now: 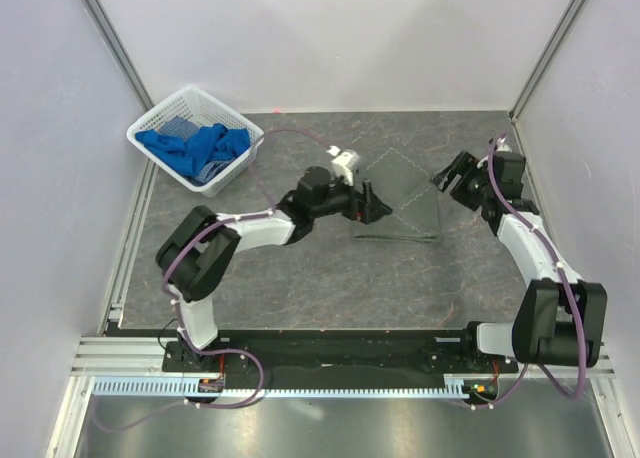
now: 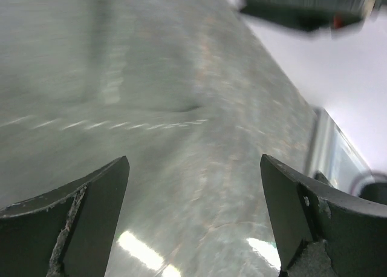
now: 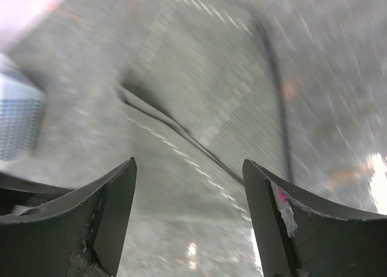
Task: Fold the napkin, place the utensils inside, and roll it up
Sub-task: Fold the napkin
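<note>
Lying folded on the tabletop (image 1: pixel 330 268), right of centre, the napkin (image 1: pixel 398 203) makes a rough rectangle with a diagonal crease across it and a doubled edge along its near side. The left jaws stand wide open at its left edge, with nothing between them; the left wrist view is blurred but shows grey cloth with a stitched hem ahead of the fingers (image 2: pixel 91 216). The right jaws are also open and empty, just off the napkin's far right corner, and that wrist view shows layered folds beyond them. A basket (image 1: pixel 232 173) of blue cloths (image 1: pixel 195 146) sits at the far left, well apart.
</note>
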`<state>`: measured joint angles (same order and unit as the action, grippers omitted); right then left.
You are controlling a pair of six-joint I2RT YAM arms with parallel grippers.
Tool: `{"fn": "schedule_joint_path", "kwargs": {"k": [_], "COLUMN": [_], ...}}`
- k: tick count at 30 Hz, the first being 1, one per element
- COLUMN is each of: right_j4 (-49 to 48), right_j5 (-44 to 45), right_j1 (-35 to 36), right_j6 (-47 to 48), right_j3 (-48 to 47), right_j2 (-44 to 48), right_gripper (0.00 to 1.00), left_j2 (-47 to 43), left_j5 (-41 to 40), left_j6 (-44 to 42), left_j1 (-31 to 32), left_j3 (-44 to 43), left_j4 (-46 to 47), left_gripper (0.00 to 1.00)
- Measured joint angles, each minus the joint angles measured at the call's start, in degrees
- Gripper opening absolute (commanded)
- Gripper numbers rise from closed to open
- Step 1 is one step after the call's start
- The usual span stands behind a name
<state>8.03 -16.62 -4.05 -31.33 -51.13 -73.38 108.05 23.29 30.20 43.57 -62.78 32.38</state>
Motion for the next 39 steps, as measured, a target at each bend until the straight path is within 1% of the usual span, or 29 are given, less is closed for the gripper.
{"fn": "schedule_joint_path", "kwargs": {"k": [5,8,12,15,20,23,24,26,27,29,30,34,39], "right_j4": [2.49,3.69,4.33,4.72,5.05,5.05,5.03,4.87,4.85,4.66,4.52,3.08,0.96], "right_j5": [-0.22,-0.09,0.85,1.7,2.19,2.45,2.49,2.45,2.4,2.1,1.92,0.74,-0.24], "right_j1": [-1.11,-1.09,-1.09,-1.11,-1.11,-1.11,-1.11,-1.11,-1.11,-1.36,-1.44,-1.46,0.48], "right_j6": [1.25,1.86,2.6,2.97,3.28,3.43,3.58,3.78,3.89,4.09,4.15,4.13,3.78], "right_j3": [4.0,5.55,6.91,7.43,8.13,8.72,8.85,9.09,9.09,9.11,9.14,9.55,10.4], "right_j2": [-6.25,-8.72,-10.97,-11.74,-12.66,-13.18,-13.44,-14.05,-14.19,-14.53,-14.73,-15.32,-15.34], "right_gripper": [0.75,0.7,0.59,0.51,0.44,0.38,0.33,0.28,0.22,0.17,0.12,0.05,0.04], "left_j2": [-6.23,-8.31,-10.03,-10.54,-10.95,-10.95,-10.95,-10.95,-10.95,-10.95,-10.95,-11.19,-12.44], "left_j5": [-4.15,-5.16,-5.27,-5.22,-5.09,-4.94,-4.87,-4.76,-4.74,-4.74,-4.74,-4.72,-4.72], "left_j6": [3.34,5.05,6.95,7.93,9.16,9.62,9.7,9.88,9.92,10.01,10.03,10.03,10.03], "left_j1": [-7.58,-10.32,-11.85,-12.31,-12.74,-12.94,-12.96,-12.96,-12.96,-13.03,-13.05,-13.49,-14.73], "left_j3": [8.79,12.57,16.02,16.74,16.79,16.79,16.79,16.79,16.79,16.79,16.79,16.79,16.79], "left_j4": [-2.69,-4.57,-6.91,-7.87,-8.37,-8.44,-8.46,-8.55,-8.59,-8.76,-8.9,-10.01,-10.6], "left_gripper": [0.95,0.95,0.9,0.86,0.83,0.81,0.81,0.81,0.81,0.81,0.81,0.8,0.79]}}
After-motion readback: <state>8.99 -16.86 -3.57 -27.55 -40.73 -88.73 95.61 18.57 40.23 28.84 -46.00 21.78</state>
